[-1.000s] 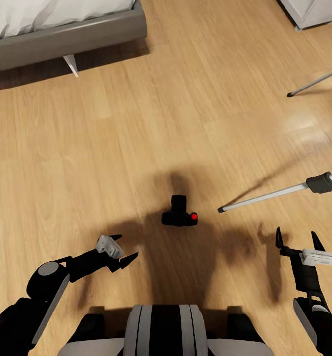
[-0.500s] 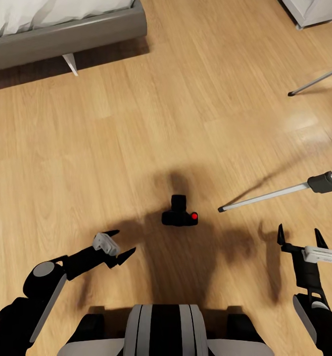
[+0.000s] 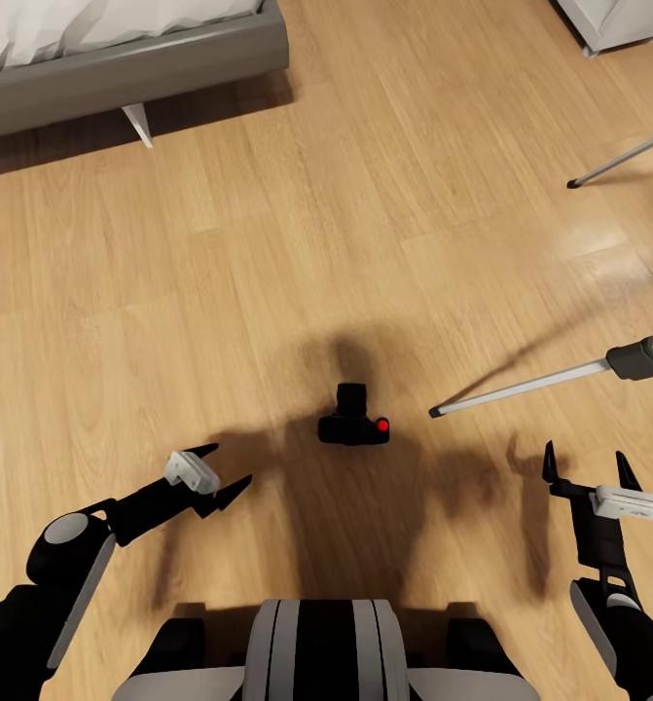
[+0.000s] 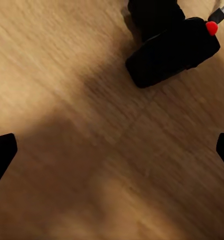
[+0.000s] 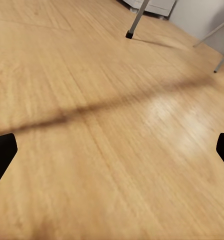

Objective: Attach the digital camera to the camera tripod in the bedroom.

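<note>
Light wood floor (image 3: pixel 268 243) — digital camera (image 3: pixel 353 422) lies on it, 2 tripod feet (image 3: pixel 435 413) rest nearby.

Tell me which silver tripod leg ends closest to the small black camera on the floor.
The nearer silver tripod leg, with the black clamp, ends just right of the black camera; the other leg ends far off, upper right.

the head view looks steeply down from above the trunk onto the wood floor (image 3: pixel 268 243), taking in both arms from well above. the left wrist view sits close over the floor, facing the digital camera (image 4: pixel 172 47), which the head view also shows (image 3: pixel 353 421). the right wrist view skims low along the floor toward a camera tripod (image 5: pixel 134 22) leg, shared with the head view (image 3: pixel 550 378).
</note>
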